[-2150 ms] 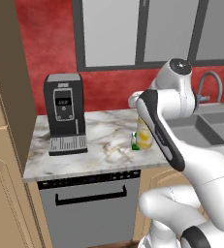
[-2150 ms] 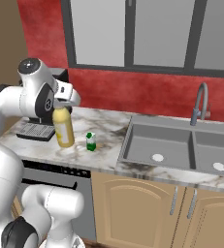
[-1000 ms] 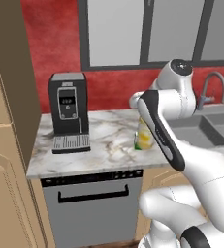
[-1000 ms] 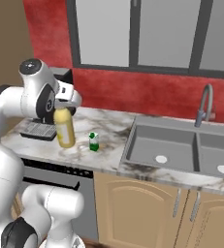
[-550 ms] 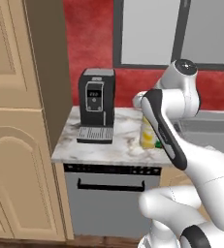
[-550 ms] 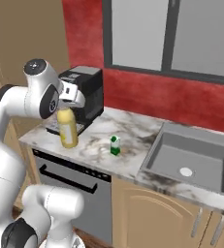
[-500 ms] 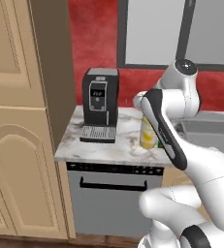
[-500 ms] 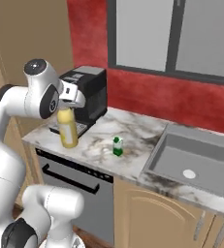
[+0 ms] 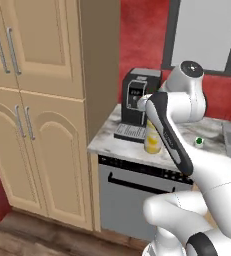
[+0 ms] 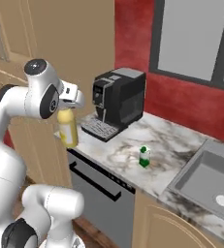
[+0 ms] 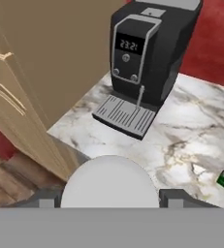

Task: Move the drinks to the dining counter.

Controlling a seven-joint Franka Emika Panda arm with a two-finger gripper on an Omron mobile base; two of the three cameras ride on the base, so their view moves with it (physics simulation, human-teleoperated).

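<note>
Our jaws grip the yellow bottle (image 10: 68,128) off the table's (image 10: 181,145) front-left corner; the base has turned left since before, bringing tall cabinets (image 9: 32,100) into view. Green-and-white carton (image 10: 143,156) stands mid-table.

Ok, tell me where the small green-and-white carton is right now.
The green-and-white carton stands upright on the marble worktop, between the coffee machine and the sink in the right base view, apart from both.

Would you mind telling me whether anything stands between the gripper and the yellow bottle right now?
Nothing does: the gripper is shut on the yellow bottle near its white cap, holding it off the marble worktop, in front of the coffee machine.
</note>
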